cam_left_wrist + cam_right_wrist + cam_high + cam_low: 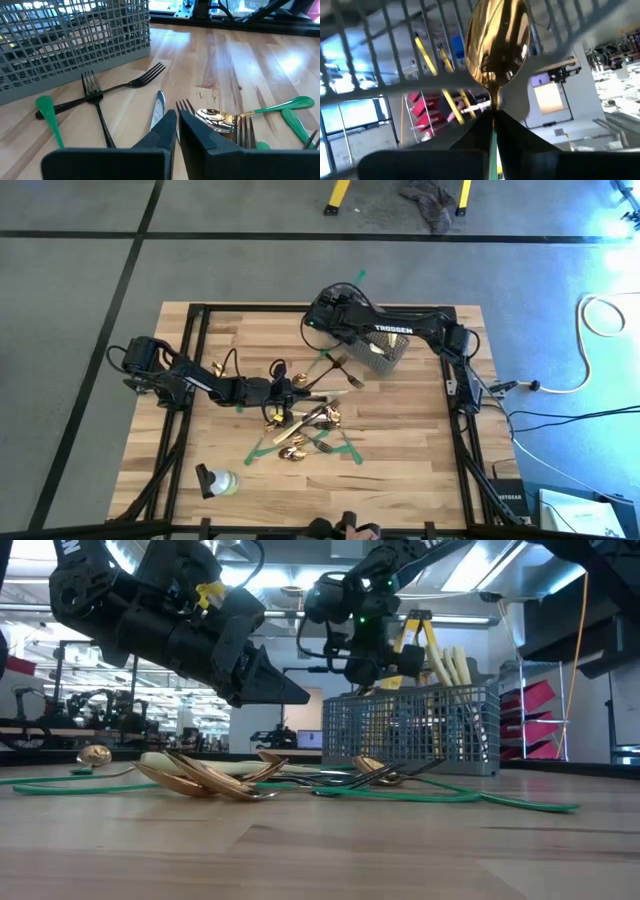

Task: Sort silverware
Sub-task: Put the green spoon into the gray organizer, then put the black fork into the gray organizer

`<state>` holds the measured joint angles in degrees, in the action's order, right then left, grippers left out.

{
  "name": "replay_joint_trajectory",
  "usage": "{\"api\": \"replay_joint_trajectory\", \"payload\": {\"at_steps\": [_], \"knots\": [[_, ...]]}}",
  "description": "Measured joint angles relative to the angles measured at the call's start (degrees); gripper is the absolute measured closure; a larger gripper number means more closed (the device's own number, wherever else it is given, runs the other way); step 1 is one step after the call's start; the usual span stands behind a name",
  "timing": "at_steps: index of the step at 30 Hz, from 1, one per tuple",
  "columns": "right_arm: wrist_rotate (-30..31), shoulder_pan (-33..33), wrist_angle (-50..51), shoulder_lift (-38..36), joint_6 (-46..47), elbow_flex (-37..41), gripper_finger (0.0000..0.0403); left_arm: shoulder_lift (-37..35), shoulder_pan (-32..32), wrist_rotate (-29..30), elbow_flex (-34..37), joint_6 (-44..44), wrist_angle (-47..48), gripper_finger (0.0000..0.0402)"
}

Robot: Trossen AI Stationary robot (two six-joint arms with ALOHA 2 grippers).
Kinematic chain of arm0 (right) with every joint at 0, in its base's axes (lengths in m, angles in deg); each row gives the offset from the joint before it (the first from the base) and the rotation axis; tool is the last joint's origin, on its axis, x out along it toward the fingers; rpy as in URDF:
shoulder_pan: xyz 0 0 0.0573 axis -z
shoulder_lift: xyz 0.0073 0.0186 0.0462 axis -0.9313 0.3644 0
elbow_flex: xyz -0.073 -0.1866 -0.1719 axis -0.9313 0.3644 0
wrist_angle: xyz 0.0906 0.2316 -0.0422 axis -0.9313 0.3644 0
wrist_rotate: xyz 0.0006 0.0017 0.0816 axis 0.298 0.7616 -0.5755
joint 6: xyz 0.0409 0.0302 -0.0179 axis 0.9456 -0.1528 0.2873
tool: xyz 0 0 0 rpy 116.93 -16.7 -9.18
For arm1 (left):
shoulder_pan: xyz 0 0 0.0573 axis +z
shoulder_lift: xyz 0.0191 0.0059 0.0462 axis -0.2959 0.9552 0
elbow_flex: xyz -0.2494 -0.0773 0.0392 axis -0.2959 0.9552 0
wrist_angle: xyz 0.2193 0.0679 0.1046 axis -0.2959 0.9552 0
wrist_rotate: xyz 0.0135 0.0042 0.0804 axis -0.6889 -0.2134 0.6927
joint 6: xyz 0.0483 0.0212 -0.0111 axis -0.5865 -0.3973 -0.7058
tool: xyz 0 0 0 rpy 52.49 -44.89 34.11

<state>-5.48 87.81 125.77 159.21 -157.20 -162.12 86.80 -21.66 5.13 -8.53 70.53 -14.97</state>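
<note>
The silverware lies scattered mid-table: dark forks (95,90), a knife blade (159,107) and a gold spoon (215,119) with a green handle, plus more gold spoons (200,778). My left gripper (177,116) hangs shut just above this pile (300,420), clear of the table in the low view (295,693). My right gripper (318,315) is at the far left end of the grey mesh basket (378,352), shut on a gold spoon (497,40). Cream handles (450,665) stand up out of the basket. My right gripper pinches the spoon's thin neck (493,100), just behind the bowl, between its two fingers. The handle sticks out on the far side of the fingers and the bowl sticks out past their tips. The spoon is lifted clear, with the basket's mesh (395,55) close behind it.
Green cutlery handles lie across the wood. A small clear bottle with a dark cap (215,480) lies near the front left. Black frame rails (190,360) run along the table's sides, and cables (540,415) trail off to the right.
</note>
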Motion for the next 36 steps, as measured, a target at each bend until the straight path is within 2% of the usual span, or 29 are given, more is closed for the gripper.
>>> {"api": "replay_joint_trajectory", "payload": {"at_steps": [5,17,29,36], "knots": [[0.5,0.3,6.2,-0.2,1.9,0.0,0.0402,0.0,0.0,0.0,0.0,0.1,0.0,0.0396],[0.7,-0.1,8.3,-0.2,4.4,0.0,0.0401,0.0,0.0,0.2,0.0,0.3,-0.2,0.0396],[0.8,-0.1,9.7,-0.2,6.5,0.0,0.0327,0.0,0.0,0.2,0.0,0.3,-0.2,0.0396],[2.9,-2.3,8.0,-0.3,6.5,-0.1,0.0327,0.0,0.0,0.1,0.0,0.3,-0.1,0.0396]]}}
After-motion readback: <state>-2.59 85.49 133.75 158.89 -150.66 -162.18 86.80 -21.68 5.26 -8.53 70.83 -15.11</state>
